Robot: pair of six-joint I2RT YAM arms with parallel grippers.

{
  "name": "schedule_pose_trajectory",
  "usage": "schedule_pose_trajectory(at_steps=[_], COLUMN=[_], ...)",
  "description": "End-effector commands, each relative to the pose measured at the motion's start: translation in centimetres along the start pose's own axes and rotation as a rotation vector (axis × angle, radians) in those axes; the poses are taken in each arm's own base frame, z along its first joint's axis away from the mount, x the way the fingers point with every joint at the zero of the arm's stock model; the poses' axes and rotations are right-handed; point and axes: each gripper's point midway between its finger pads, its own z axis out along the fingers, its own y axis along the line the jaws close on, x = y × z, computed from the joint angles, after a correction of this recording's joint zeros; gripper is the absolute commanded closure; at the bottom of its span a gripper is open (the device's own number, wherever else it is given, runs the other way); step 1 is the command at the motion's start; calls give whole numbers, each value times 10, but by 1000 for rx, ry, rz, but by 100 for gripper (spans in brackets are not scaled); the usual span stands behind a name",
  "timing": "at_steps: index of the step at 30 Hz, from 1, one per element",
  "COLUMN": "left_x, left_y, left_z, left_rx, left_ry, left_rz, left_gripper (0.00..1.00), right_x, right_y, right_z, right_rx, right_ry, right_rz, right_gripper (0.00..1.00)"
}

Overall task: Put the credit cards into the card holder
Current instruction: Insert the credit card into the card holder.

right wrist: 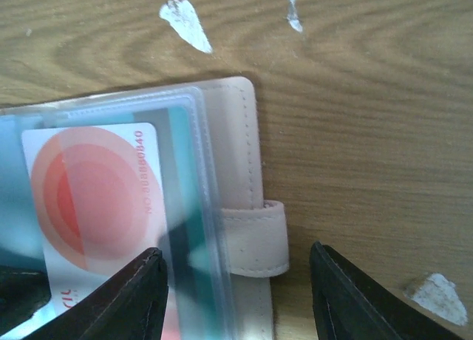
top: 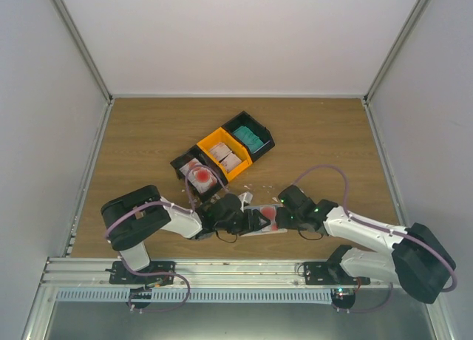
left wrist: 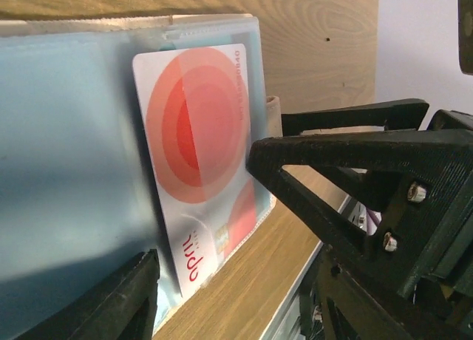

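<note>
The beige card holder (right wrist: 244,155) lies open on the table between my two grippers, and its tab clasp (right wrist: 255,240) shows in the right wrist view. A white credit card with red circles (left wrist: 196,133) sits inside one of its clear sleeves, with a teal card (right wrist: 177,133) showing behind it. My left gripper (left wrist: 214,229) stands open at the card's lower end, touching nothing. My right gripper (right wrist: 236,281) is open too, one finger over the sleeve and the other over bare wood beyond the tab. From above, the holder (top: 266,222) is mostly covered by both grippers.
Three joined bins stand behind the grippers: a black one (top: 194,171) with red-marked cards, an orange one (top: 224,155) with white cards, and a black one (top: 250,136) with teal cards. Small white scraps (right wrist: 185,22) lie on the wood. The table's near edge is close in front of the grippers.
</note>
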Motion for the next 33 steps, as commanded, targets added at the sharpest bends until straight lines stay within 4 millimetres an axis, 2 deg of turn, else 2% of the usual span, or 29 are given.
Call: schedule_pose_trajectory(at_steps=[1, 5, 8, 11, 12, 14, 17, 21, 28, 33], left_x=[3, 0, -1, 0, -1, -2, -2, 0, 1, -5], left_y=[15, 15, 17, 22, 30, 33, 33, 22, 8, 11], left_z=[-6, -8, -5, 0, 5, 6, 9, 16, 28, 26], left_rx=[-56, -71, -90, -106, -129, -130, -131, -79, -55, -110], left_ry=[-17, -34, -30, -15, -2, 2, 12, 48, 93, 82], left_rz=[-2, 9, 12, 19, 20, 18, 39, 80, 177, 221], left_gripper=[37, 40, 55, 64, 70, 74, 78, 85, 90, 88], right_x=[10, 13, 14, 16, 19, 21, 24, 22, 21, 15], right_y=[-2, 1, 1, 4, 5, 5, 7, 12, 14, 8], right_z=[8, 8, 7, 6, 6, 7, 9, 9, 10, 6], right_rx=[-7, -30, -34, -51, -61, -65, -81, -111, -122, -84], right_ry=[35, 48, 51, 66, 79, 86, 93, 90, 80, 48], right_rz=[-9, -11, -11, -13, -15, -15, -13, -17, -26, -10], right_gripper=[46, 46, 47, 48, 48, 48, 48, 49, 51, 51])
